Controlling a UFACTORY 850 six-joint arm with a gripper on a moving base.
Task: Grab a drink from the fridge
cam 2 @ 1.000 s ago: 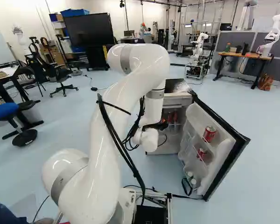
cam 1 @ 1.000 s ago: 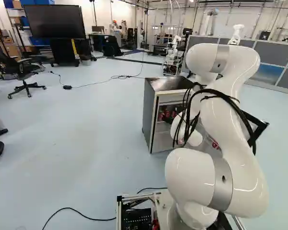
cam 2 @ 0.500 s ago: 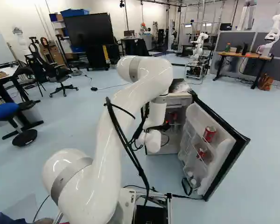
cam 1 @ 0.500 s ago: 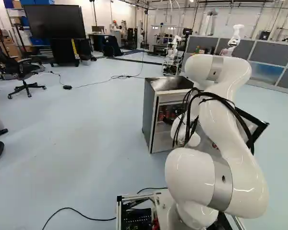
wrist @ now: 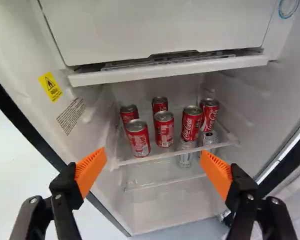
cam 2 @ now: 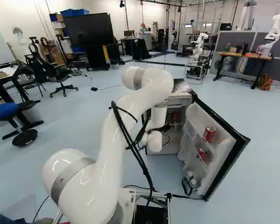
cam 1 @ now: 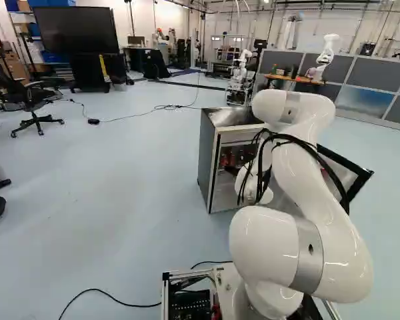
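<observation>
Pincer (wrist: 154,156) open, red soda can (wrist: 164,131) at its 12 o'clock: probably full, slick, dentable, so squeeze mid-barrel gently.

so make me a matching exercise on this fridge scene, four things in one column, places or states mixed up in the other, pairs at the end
Things
1. black-edged white door of the metal-topped fridge
2. red cans inside the fridge
3. black gripper with orange pads
4. yellow warning sticker

Places or states
A. fingers spread apart, gripping nothing
B. on the white inner side wall
C. swung out, with cans in its racks
D. standing on a clear shelf

Pairs: 1-C, 2-D, 3-A, 4-B
</observation>
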